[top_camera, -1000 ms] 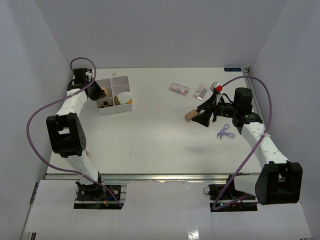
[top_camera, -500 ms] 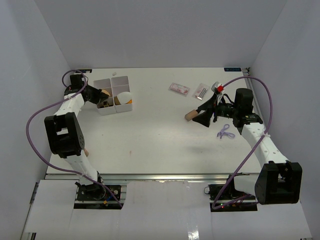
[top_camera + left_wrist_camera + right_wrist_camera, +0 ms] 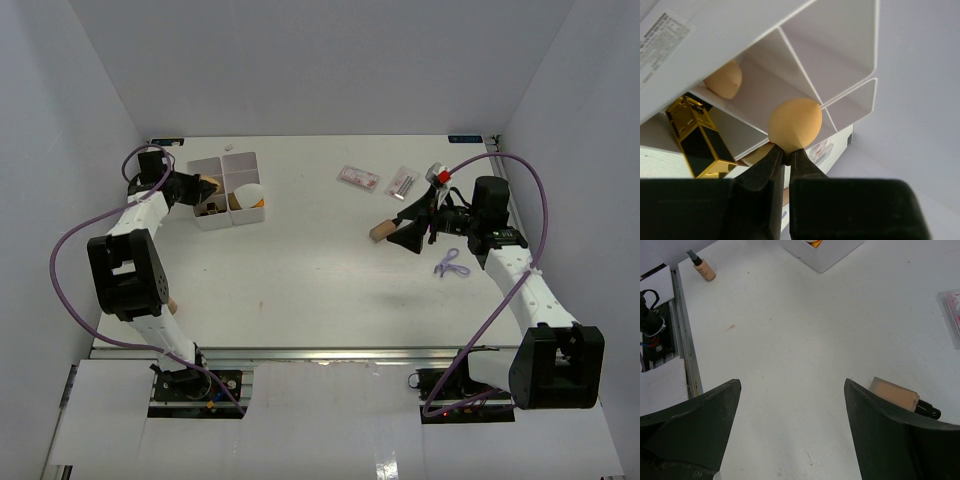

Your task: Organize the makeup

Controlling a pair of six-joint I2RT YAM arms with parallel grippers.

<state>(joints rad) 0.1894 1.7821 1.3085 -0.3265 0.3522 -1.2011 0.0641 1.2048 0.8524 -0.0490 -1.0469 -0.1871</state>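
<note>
Beige sponge (image 3: 795,125) sits pinched by its tip in your left hand (image 3: 787,156), which is shut tight on it, close in front of the open slots of the white box (image 3: 840,45). Your left arm has just turned its wrist at the box's left side, so the drop looks close. Your right hand (image 3: 790,385) has stayed put, spread wide and holding nothing, far to the right of the box, with the tan bottle (image 3: 895,396) just beside it. Which slot the sponge is over, you cannot tell.
</note>
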